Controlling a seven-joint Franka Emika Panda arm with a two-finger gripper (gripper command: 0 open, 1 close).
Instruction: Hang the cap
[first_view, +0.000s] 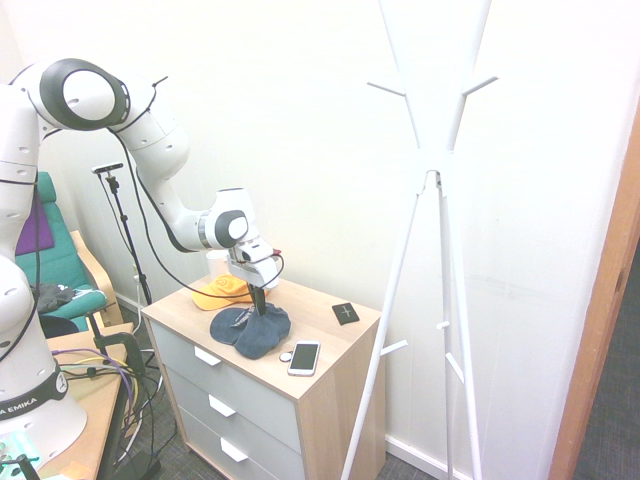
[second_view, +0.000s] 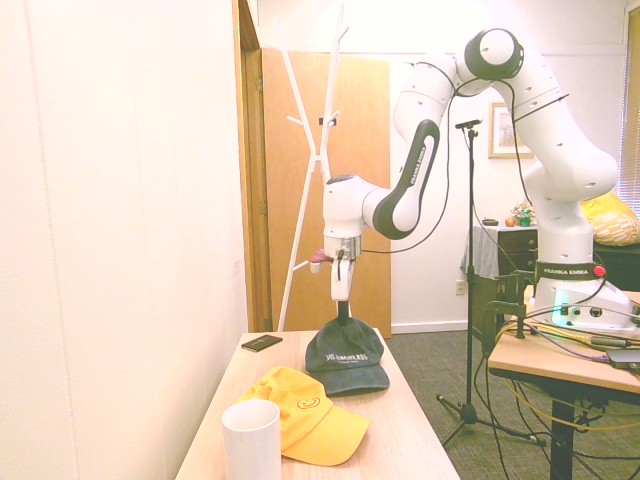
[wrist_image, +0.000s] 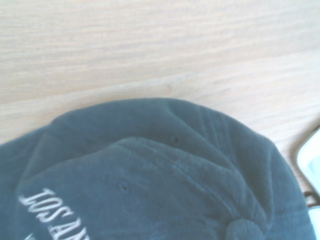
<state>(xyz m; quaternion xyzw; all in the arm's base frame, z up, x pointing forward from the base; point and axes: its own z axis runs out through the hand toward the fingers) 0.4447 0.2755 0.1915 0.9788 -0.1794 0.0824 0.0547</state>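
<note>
The dark navy cap (first_view: 252, 331) lies on the wooden dresser top (first_view: 322, 335), its pale lettering facing the second exterior camera (second_view: 346, 357). My gripper (second_view: 343, 311) points straight down on the crown, which is drawn up into a small peak between the fingers. They look shut on the fabric (first_view: 259, 307). Up close, the wrist view fills with the cap's crown (wrist_image: 150, 185), its top button and part of the lettering. The white coat stand (first_view: 432, 180) rises beside the dresser, also visible (second_view: 320, 130) behind the arm.
A yellow-orange cap (second_view: 303, 408) and a white cup (second_view: 251, 440) sit on the dresser beside the navy cap. A phone (first_view: 304, 357) lies near the front edge and a small black square (first_view: 346, 313) towards the coat stand. Wall runs behind the dresser.
</note>
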